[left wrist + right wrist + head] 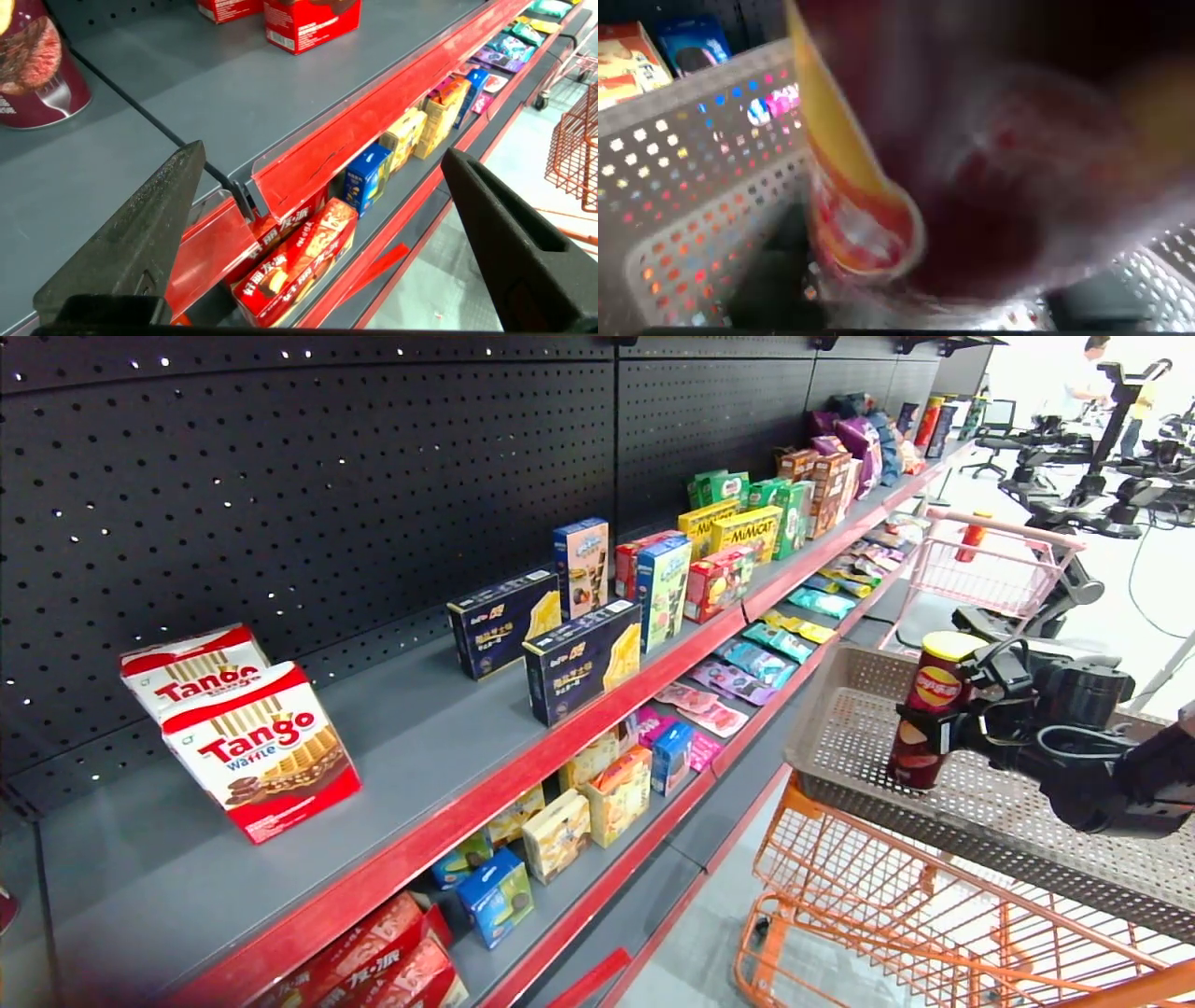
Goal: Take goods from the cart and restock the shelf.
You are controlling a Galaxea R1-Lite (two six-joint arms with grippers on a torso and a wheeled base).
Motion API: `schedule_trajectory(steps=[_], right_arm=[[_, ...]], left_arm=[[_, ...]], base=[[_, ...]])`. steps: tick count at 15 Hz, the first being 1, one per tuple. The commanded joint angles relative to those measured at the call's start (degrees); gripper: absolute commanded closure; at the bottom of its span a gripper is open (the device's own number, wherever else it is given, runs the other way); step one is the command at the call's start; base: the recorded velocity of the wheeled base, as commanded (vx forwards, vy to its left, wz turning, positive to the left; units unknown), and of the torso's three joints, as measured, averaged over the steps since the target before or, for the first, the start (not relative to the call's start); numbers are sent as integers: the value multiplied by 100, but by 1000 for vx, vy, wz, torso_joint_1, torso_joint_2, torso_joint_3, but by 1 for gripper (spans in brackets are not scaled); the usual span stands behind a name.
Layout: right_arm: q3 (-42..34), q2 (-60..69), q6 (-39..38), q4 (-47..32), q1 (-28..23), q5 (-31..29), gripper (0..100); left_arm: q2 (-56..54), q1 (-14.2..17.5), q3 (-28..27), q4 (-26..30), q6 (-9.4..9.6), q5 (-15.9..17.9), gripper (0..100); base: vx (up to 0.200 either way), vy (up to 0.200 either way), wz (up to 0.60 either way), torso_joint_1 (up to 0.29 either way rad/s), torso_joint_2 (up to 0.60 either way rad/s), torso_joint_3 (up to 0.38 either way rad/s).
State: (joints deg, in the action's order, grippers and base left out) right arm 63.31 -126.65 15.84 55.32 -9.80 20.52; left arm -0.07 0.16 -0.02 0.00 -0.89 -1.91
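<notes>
A red chip can (pixel 934 686) with a yellow lid stands upright in my right gripper (pixel 941 728), which is shut on its middle. The can stands in the grey perforated basket (pixel 840 709) on top of the orange cart (pixel 840 887). Close up, the can (pixel 990 187) is blurred against the basket wall (pixel 691 177). My left gripper (pixel 318 233) is open with nothing between its dark fingers (pixel 140 243). It hovers over the front edge of the grey shelf board (pixel 187 103) and its red rail (pixel 374 121).
The top shelf (pixel 420 737) holds red wafer boxes (pixel 261 747), dark blue boxes (pixel 579 658) and more goods to the right, with bare board between. A dark red can (pixel 33 65) stands on the board near my left gripper. A pink cart (pixel 990 569) stands farther off.
</notes>
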Motion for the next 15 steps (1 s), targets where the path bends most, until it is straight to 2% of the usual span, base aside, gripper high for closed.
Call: schedule_trajectory(steps=[1,5,7,8,9,10,13,15], right_arm=[[-82,35,7,14,-75,-4,100],[-802,791,7,524,-119,-13,100],[-1523,1758,-10,673,-75,-224,100],[-1646,1933,-10,673,-57,-329,100],[-2270,2654,-45,752,136,-1006,100],[-2586,3137,-63,770,330,-1463,100],[-3553,4588,-45,717,1050,-2333,100],[-4107,5554,139,647,1156,-3133,100]], left_arm=[[7,2,2,0,1,-2,0],[7,2,2,0,1,-2,0],[7,2,2,0,1,-2,0],[7,2,2,0,1,-2,0],[7,2,2,0,1,-2,0],[7,2,2,0,1,-2,0],[7,2,2,0,1,-2,0],[7,2,2,0,1,-2,0]], base=[[0,0,0,0,0,0],[0,0,0,0,0,0],[0,0,0,0,0,0],[0,0,0,0,0,0],[0,0,0,0,0,0],[0,0,0,0,0,0],[0,0,0,0,0,0],[0,0,0,0,0,0]])
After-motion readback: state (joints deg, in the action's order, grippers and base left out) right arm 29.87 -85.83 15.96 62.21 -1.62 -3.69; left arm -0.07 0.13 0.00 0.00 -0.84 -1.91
